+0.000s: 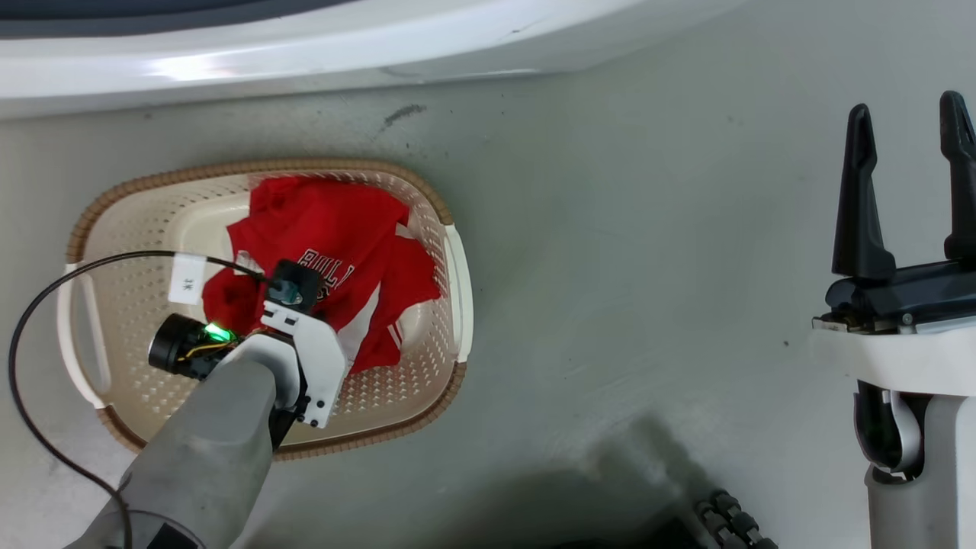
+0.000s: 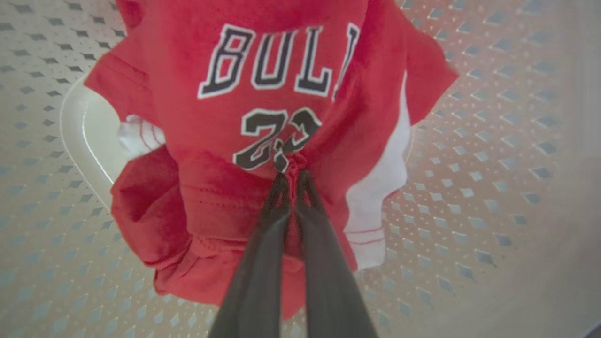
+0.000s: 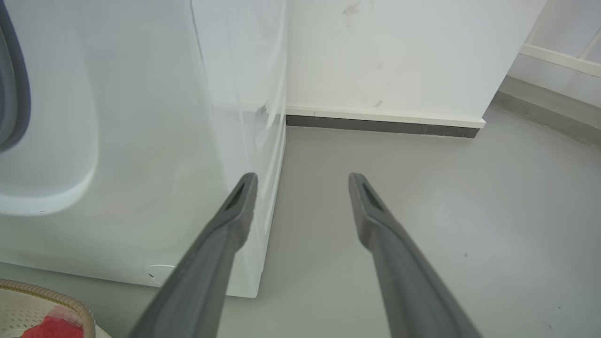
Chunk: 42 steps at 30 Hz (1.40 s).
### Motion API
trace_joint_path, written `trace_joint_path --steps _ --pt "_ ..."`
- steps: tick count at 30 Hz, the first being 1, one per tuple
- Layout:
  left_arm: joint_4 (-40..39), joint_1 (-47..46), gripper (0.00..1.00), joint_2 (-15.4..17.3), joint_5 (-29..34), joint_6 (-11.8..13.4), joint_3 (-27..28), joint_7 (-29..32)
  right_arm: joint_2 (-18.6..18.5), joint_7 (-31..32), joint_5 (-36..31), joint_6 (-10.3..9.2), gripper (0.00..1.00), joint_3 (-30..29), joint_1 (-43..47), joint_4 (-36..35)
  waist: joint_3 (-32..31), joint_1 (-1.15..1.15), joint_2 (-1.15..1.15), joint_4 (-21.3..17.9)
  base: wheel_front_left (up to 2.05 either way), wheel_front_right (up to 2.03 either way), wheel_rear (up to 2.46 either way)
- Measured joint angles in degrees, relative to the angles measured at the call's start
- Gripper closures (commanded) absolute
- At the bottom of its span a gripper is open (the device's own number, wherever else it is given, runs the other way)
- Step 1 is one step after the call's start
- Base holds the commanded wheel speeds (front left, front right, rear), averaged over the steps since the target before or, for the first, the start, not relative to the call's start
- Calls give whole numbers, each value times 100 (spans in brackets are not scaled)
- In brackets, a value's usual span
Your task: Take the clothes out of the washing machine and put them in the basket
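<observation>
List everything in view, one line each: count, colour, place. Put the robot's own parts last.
jersey: one, red with white trim and the number 23, within the basket's rim, pinched by the left gripper
basket: one, cream with a brown rim, on the floor in front of the washing machine
washing machine: one, white, along the top of the head view
floor: grey, scuffed near the washer
wall: white with a dark skirting strip, beside the washer
cable: one, black with a white tag, looping over the basket's left side
left gripper: one, dark, shut on the jersey
right gripper: one, dark, open, over bare floor to the right
</observation>
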Motion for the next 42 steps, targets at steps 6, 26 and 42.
trace_joint_path --steps 6,26,42 --pt "181 -51 0 -153 19 -102 -111 48 0 0 10 0 0 -55 -74 21 41 0 0 -31 0 0 0" --pt "127 725 0 -471 -434 55 281 -1177 2 0 -227 0 0 -80 447 468 -1409 -2 0 290 0 0 0" --pt "-2540 2152 0 -76 385 1071 1838 -1199 2 0 -359 0 0 -42 1151 677 -2772 -3 0 719 0 0 0"
